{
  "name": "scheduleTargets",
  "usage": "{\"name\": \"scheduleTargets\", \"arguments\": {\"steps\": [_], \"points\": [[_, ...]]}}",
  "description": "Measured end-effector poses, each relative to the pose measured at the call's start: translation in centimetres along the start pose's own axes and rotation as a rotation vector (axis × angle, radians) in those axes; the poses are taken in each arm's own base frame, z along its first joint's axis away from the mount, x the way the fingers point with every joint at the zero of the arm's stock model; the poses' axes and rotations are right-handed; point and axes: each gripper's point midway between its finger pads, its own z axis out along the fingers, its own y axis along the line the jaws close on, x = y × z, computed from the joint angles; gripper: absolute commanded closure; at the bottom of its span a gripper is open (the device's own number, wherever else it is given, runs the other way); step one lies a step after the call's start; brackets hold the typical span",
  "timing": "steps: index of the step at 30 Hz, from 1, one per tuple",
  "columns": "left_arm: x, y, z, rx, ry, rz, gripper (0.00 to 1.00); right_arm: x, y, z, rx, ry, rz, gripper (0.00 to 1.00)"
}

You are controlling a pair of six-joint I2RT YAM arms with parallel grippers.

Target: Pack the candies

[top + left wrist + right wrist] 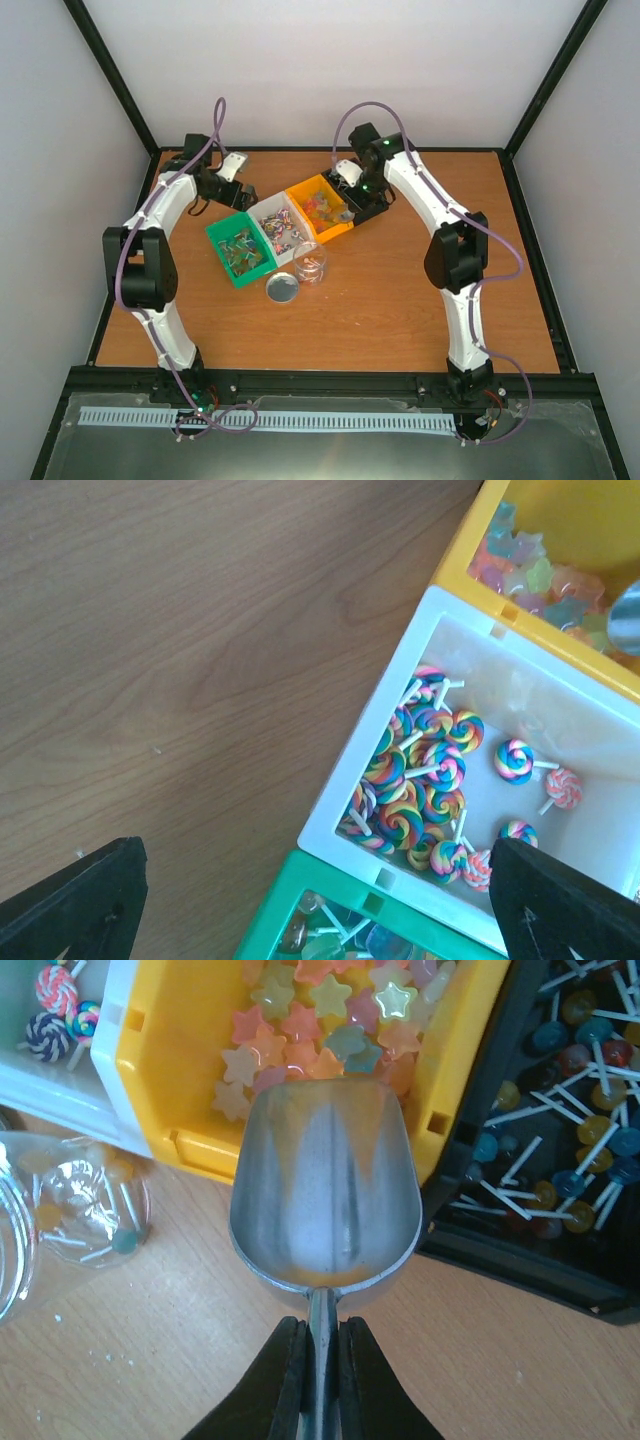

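1. in the top view the candies (285, 232) are only coloured specks inside the bins, and their kinds cannot be told there.
2. the green bin (272, 905) is cut off at 6 o'clock in the left wrist view. only a few ball lollipops show in it.
3. star candies (310, 1020), pastel and glossy, lie heaped in the yellow bin (150, 1090).
4. swirl lollipops (420, 770) lie in the white bin (333, 802). most are piled against its 9 o'clock wall, and three lie loose toward 3 o'clock.
5. ball lollipops (570, 1110) on white sticks lie in a black bin (520, 1250), which sits against the yellow bin's 3 o'clock side.
6. a clear jar (90, 1200) sits open on the table (150, 1360) at 8 o'clock of the yellow bin. it holds a few lollipops and is partly cut off by the frame edge.
7. the jar's lid (283, 289) lies flat at 7 o'clock of the jar and shows in the top view only.
8. the right gripper (320, 1330) has its fingers pressed together on the thin handle of a metal scoop (325, 1190). the scoop's bowl is empty and its mouth reaches over the yellow bin's near wall, above the stars.
9. the left gripper (315, 852) has its fingers spread wide with nothing between them, over the white bin's corner. only the two tips show, at 7 and 5 o'clock.
10. the black bin is partly hidden under the right arm in the top view, and only the right wrist view shows it clearly.
11. the left wrist view catches just a sliver of the scoop at its 3 o'clock edge.
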Motion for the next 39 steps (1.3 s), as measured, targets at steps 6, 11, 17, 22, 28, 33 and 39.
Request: {"name": "scheduleTargets", "arguments": {"steps": [6,11,17,22,28,33,39], "points": [[0.9,0.1,0.7,0.008,0.034,-0.007,0.06,-0.6,-0.1,2.1,0.009,0.027,0.000,0.97],[0.9,0.1,0.7,0.007,0.035,-0.007,0.07,-1.4,-0.1,2.8,0.026,0.020,0.000,0.97],[1.0,0.1,0.8,0.008,0.038,-0.004,0.08,-1.9,-0.4,3.6,0.023,0.016,0.009,0.97],[1.1,0.0,0.8,0.012,0.041,0.005,0.08,-1.9,-0.4,3.7,0.017,0.013,0.021,0.97],[1.2,-0.2,0.8,0.022,0.042,0.025,0.09,-2.1,-0.5,4.4,0.010,-0.050,0.035,0.97],[1.8,-0.4,1.4,0.043,0.070,0.052,0.11,-2.5,-0.6,6.0,0.018,-0.140,0.023,0.97],[2.4,0.4,4.0,0.081,0.143,0.059,0.16,-2.7,-0.9,6.2,0.043,-0.186,0.013,0.97]]}}
